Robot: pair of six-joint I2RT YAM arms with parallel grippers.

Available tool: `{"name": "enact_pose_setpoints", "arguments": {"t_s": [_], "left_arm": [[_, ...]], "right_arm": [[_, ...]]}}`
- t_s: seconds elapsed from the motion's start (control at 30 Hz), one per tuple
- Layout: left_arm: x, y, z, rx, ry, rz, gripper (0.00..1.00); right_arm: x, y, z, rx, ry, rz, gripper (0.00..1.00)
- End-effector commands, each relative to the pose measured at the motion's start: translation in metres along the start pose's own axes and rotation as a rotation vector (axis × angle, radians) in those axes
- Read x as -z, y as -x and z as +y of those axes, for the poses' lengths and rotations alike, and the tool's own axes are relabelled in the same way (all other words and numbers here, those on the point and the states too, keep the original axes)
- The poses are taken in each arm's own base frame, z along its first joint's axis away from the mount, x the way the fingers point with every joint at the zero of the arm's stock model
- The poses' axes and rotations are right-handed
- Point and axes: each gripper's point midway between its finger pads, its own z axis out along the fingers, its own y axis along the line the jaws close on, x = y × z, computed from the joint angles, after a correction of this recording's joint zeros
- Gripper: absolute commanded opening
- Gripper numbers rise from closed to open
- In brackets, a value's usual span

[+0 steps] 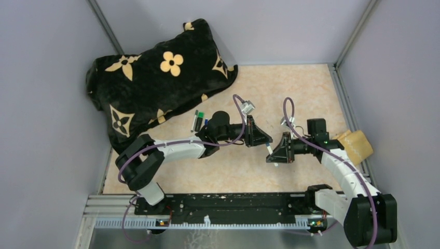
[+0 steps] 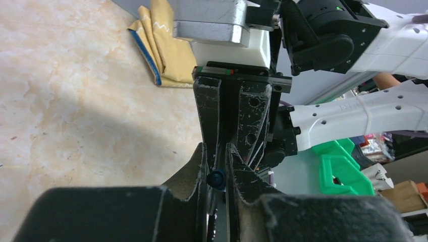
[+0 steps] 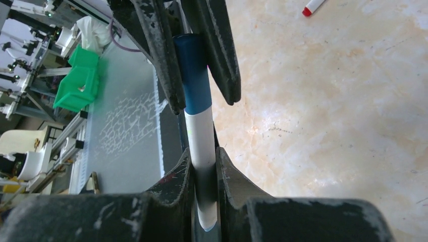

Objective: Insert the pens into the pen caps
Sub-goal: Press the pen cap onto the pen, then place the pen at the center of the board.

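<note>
Marbled table (image 1: 311, 93), with a black flower-print cushion (image 1: 161, 78) at the upper left of the top view; the two arms meet near frame centre. The right gripper (image 3: 204, 176) is closed narrow on the white pen (image 3: 200, 143), whose barrel runs up-frame between its jaws in the right wrist view. The left gripper (image 2: 217, 164) pinches the dark blue cap (image 3: 191, 55), which appears to sit over the pen's blue end at top centre of that view; depth of seating cannot be told. Step in hand, as judged: pressing pen into cap. To do it well, the two axes should be collinear, the push straight along the barrel, and both pinches firm so nothing slips or tilts. Spare pens (image 1: 197, 121) lie by the cushion edge; a red-tipped pen (image 3: 312, 7) lies at upper right in the right wrist view.
</note>
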Motion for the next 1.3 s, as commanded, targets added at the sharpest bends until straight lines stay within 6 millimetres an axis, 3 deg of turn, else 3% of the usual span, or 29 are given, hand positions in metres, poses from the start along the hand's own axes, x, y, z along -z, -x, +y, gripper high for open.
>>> {"name": "enact_pose_setpoints", "arguments": {"t_s": [0.0,0.07,0.17,0.2,0.37,0.5,0.6,0.73,0.87,0.97,1.27], "left_arm": [[0.029,-0.129,-0.035,0.294,-0.049,0.451,0.0],[0.024,-0.115,-0.03,0.273,0.003,0.376,0.0],[0.019,-0.081,-0.032,0.219,0.047,0.243,0.0],[0.017,-0.068,-0.033,0.191,0.061,0.197,0.05],[0.023,0.002,-0.025,0.112,0.19,-0.089,0.48],[0.042,0.045,-0.025,0.082,0.235,-0.274,0.69],[0.062,0.064,-0.031,0.023,0.248,-0.36,0.78],[0.096,0.068,-0.028,-0.09,0.331,-0.397,0.88],[0.127,0.057,-0.027,-0.188,0.363,-0.423,0.98],[0.147,0.051,-0.02,-0.222,0.413,-0.454,0.99],[0.167,0.031,0.005,-0.253,0.535,-0.404,0.98]], "right_arm": [[0.013,0.096,0.001,0.429,-0.038,-0.159,0.0],[0.011,0.091,0.012,0.437,0.035,-0.157,0.0],[0.008,0.082,0.012,0.457,0.049,-0.132,0.0],[0.006,0.078,0.01,0.456,0.043,-0.12,0.0],[0.003,0.068,0.004,0.501,0.023,-0.08,0.0],[0.0,0.06,0.0,0.533,0.007,-0.046,0.0],[-0.002,0.055,-0.005,0.545,-0.006,-0.019,0.0],[-0.002,0.054,-0.008,0.559,-0.012,-0.01,0.0],[-0.004,0.051,-0.012,0.558,-0.001,-0.011,0.0],[-0.006,0.049,-0.017,0.562,-0.005,-0.003,0.0],[-0.016,0.046,-0.045,0.524,-0.071,0.037,0.02]]}}
